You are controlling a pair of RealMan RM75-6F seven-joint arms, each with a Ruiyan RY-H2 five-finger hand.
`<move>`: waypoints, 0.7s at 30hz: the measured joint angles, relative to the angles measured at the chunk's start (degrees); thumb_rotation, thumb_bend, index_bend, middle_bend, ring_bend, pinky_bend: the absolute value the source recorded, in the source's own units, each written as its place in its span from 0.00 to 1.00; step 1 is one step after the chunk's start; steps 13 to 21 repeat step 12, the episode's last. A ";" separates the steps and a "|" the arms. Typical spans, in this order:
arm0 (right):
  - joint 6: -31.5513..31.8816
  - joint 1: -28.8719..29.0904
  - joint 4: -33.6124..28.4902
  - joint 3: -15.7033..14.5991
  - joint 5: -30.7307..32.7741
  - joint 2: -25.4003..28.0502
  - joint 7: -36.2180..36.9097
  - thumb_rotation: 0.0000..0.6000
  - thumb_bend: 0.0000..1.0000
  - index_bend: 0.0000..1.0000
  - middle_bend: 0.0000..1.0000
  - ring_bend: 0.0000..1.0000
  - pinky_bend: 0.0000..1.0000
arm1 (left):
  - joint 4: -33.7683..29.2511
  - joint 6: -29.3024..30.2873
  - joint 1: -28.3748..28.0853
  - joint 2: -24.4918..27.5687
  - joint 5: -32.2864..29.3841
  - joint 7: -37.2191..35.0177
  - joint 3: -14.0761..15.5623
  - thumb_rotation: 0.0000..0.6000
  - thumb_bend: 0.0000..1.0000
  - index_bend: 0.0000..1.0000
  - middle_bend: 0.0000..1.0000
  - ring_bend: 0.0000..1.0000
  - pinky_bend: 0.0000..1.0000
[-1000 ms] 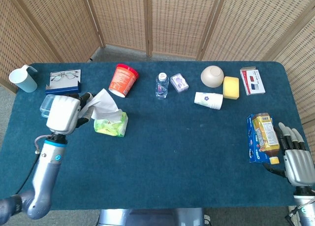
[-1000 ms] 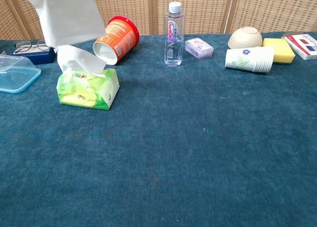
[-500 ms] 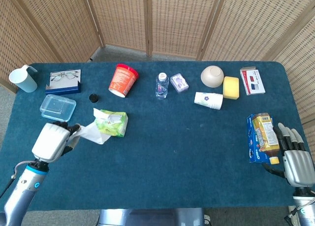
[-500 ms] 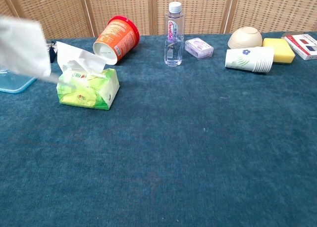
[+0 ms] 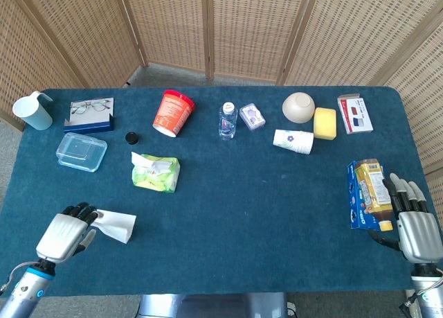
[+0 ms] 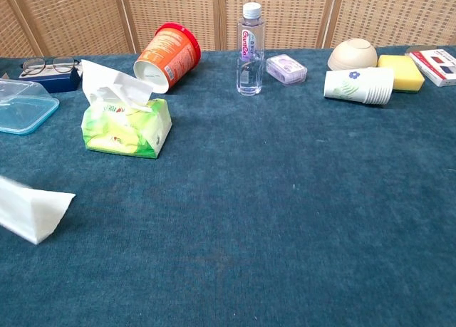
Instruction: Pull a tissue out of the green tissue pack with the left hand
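the green tissue pack [image 5: 156, 173] lies on the blue bench [image 5: 249, 214], left of the middle, with a fresh white sheet standing up out of its top slot. a pulled tissue [image 5: 114, 224] is free of the pack and well apart from it, down near the front left edge of the bench; in the chest view it shows as a white wedge low at the left edge. the left hand [image 5: 64, 235] has its fingers curled on the near end of this tissue and grasps it, the sheet trailing out to the right over the cloth.

behind the pack lies an orange tub [image 5: 173, 112] on its side, with a small black cap [image 5: 131, 138] just left of it. further left are a clear plastic box [image 5: 82, 152], a pair of glasses [image 5: 90, 107] on a dark blue case, and a pale blue jug [image 5: 33, 111] at the far corner. a small water bottle [image 5: 228, 119] stands upright near the middle back, beside a little lilac packet [image 5: 252, 116]. to the right are a beige bowl [image 5: 298, 107] turned upside down, a yellow sponge [image 5: 324, 122], a stack of paper cups [image 5: 293, 140] on its side and a red and white box [image 5: 354, 113].

the right hand [image 5: 414, 224] hovers at the front right edge, fingers straight and spread, holding nothing, just beside a juice bottle [image 5: 374, 185] lying on a blue biscuit packet [image 5: 356, 197].
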 measured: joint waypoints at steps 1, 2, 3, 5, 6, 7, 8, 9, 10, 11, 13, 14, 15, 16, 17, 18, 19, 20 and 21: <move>-0.01 0.00 -0.05 -0.02 -0.01 0.01 -0.03 1.00 0.00 0.00 0.00 0.00 0.00 | -0.10 1.01 0.43 0.14 0.51 -0.31 0.01 0.78 0.15 0.00 0.00 0.00 0.06; -0.03 0.00 -0.06 -0.02 0.00 0.02 -0.06 1.00 0.00 0.00 0.00 0.00 0.00 | -0.28 2.42 1.02 0.41 1.19 -0.97 0.01 0.74 0.11 0.00 0.00 0.00 0.05; -0.04 -0.01 -0.07 -0.03 0.02 0.03 -0.12 1.00 0.00 0.00 0.00 0.00 0.00 | -0.48 3.49 1.47 0.71 1.67 -1.55 -0.01 0.71 0.08 0.00 0.00 0.00 0.04; -0.07 0.01 -0.10 -0.04 0.02 0.02 -0.26 1.00 0.00 0.00 0.00 0.00 0.00 | -1.10 5.95 2.53 1.58 2.78 -3.10 -0.10 0.70 0.06 0.00 0.00 0.00 0.04; -0.09 0.01 -0.12 -0.06 0.01 0.01 -0.33 1.00 0.00 0.00 0.00 0.00 0.00 | -1.41 6.94 2.97 1.99 3.21 -3.90 -0.18 0.71 0.06 0.00 0.00 0.00 0.04; -0.10 0.01 -0.16 -0.09 -0.03 0.01 -0.39 1.00 0.00 0.00 0.00 0.00 0.00 | -1.71 7.93 3.38 2.45 3.64 -4.66 -0.29 0.72 0.07 0.00 0.00 0.00 0.04; -0.06 -0.01 -0.19 -0.11 -0.08 0.02 -0.50 1.00 0.00 0.00 0.00 0.00 0.00 | -2.13 9.30 3.89 3.06 4.07 -5.65 -0.58 0.73 0.07 0.00 0.00 0.00 0.04; 0.02 -0.03 -0.22 -0.12 -0.14 0.02 -0.58 1.00 0.00 0.00 0.00 0.00 0.00 | -2.45 10.44 4.27 3.52 4.20 -6.46 -0.91 0.75 0.07 0.00 0.00 0.00 0.04; 0.11 -0.05 -0.25 -0.13 -0.20 0.02 -0.65 1.00 0.00 0.00 0.00 0.00 0.00 | -2.78 11.61 4.67 4.05 4.25 -7.41 -1.26 0.76 0.07 0.00 0.00 0.00 0.04; 0.26 -0.09 -0.28 -0.14 -0.30 0.03 -0.76 1.00 0.00 0.00 0.00 0.00 0.00 | -3.16 13.08 5.26 4.79 4.22 -8.83 -1.77 0.77 0.07 0.00 0.00 0.00 0.04; 0.35 -0.12 -0.32 -0.15 -0.36 0.03 -0.82 1.00 0.00 0.00 0.00 0.00 0.00 | -3.41 14.11 5.77 5.34 4.14 -9.91 -2.20 0.79 0.07 0.00 0.00 0.00 0.04; 0.35 -0.12 -0.32 -0.15 -0.36 0.03 -0.82 1.00 0.00 0.00 0.00 0.00 0.00 | -3.41 14.11 5.77 5.34 4.14 -9.91 -2.20 0.79 0.07 0.00 0.00 0.00 0.04; 0.35 -0.12 -0.32 -0.15 -0.36 0.03 -0.82 1.00 0.00 0.00 0.00 0.00 0.00 | -3.41 14.11 5.77 5.34 4.14 -9.91 -2.20 0.79 0.07 0.00 0.00 0.00 0.04; 0.35 -0.12 -0.32 -0.15 -0.36 0.03 -0.82 1.00 0.00 0.00 0.00 0.00 0.00 | -3.41 14.11 5.77 5.34 4.14 -9.91 -2.20 0.79 0.07 0.00 0.00 0.00 0.04; 0.35 -0.12 -0.32 -0.15 -0.36 0.03 -0.82 1.00 0.00 0.00 0.00 0.00 0.00 | -3.41 14.11 5.77 5.34 4.14 -9.91 -2.20 0.79 0.07 0.00 0.00 0.00 0.04; 0.35 -0.12 -0.32 -0.15 -0.36 0.03 -0.82 1.00 0.00 0.00 0.00 0.00 0.00 | -3.41 14.11 5.77 5.34 4.14 -9.91 -2.20 0.79 0.07 0.00 0.00 0.00 0.04; 0.35 -0.12 -0.32 -0.15 -0.36 0.03 -0.82 1.00 0.00 0.00 0.00 0.00 0.00 | -3.41 14.11 5.77 5.34 4.14 -9.91 -2.20 0.79 0.07 0.00 0.00 0.00 0.04; 0.35 -0.12 -0.32 -0.15 -0.36 0.03 -0.82 1.00 0.00 0.00 0.00 0.00 0.00 | -3.41 14.11 5.77 5.34 4.14 -9.91 -2.20 0.79 0.07 0.00 0.00 0.00 0.04; 0.35 -0.12 -0.32 -0.15 -0.36 0.03 -0.82 1.00 0.00 0.00 0.00 0.00 0.00 | -3.41 14.11 5.77 5.34 4.14 -9.91 -2.20 0.79 0.07 0.00 0.00 0.00 0.04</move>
